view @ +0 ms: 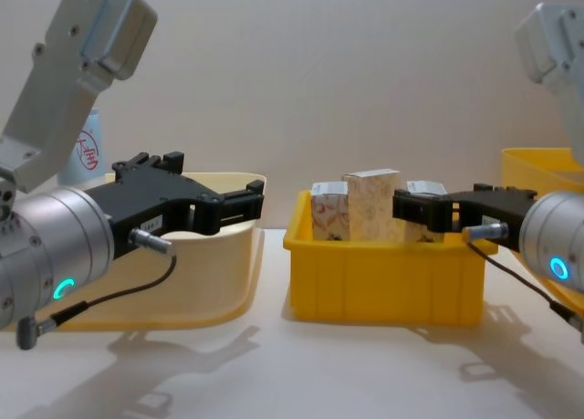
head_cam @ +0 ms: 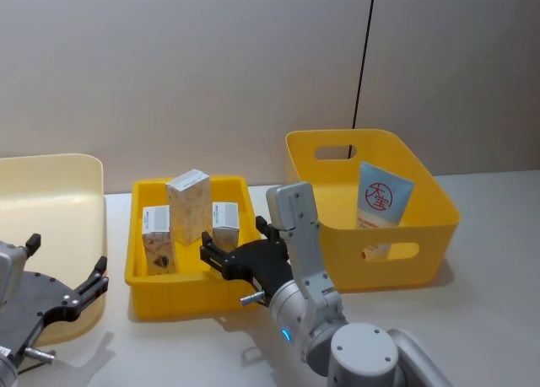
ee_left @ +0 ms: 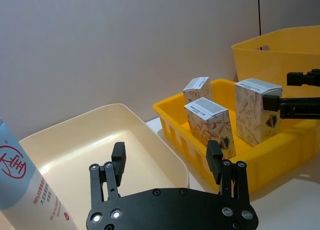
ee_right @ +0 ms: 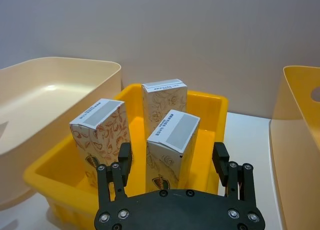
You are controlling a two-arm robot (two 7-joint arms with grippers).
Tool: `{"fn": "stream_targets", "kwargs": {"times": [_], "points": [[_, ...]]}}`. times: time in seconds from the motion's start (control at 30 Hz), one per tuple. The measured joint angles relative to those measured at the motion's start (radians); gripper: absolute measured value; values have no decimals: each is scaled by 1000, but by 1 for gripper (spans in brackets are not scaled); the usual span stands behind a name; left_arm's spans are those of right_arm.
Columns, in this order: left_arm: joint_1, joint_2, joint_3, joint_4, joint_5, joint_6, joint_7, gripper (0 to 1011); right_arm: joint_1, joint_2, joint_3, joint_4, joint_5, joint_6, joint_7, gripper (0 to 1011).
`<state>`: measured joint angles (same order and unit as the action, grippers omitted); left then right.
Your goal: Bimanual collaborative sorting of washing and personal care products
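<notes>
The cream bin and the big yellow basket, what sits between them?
In the head view, a low yellow tray sits between the cream bin and the yellow basket, holding three small white cartons.

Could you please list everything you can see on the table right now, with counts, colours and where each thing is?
Cartons: three, white with reddish-brown pattern, upright in the small yellow tray.
Tubes: two, pale blue with red logo; one in the yellow basket, one at the cream bin.
Yellow tray: one, centre.
Yellow basket: one, handled, robot's right.
Cream bin: one, robot's left.
Table: white.
Left gripper: black, open, over the cream bin.
Right gripper: black, open, at the tray's right side.
</notes>
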<state>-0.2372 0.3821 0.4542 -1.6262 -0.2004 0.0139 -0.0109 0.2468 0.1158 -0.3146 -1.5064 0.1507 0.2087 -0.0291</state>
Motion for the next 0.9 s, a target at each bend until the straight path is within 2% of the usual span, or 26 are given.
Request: {"fn": "stream_targets", "kwargs": {"times": [0.9], "points": [[0, 0, 0, 0, 0, 0, 0, 1003, 97, -64, 7, 166, -36, -46, -14, 1001]]}}
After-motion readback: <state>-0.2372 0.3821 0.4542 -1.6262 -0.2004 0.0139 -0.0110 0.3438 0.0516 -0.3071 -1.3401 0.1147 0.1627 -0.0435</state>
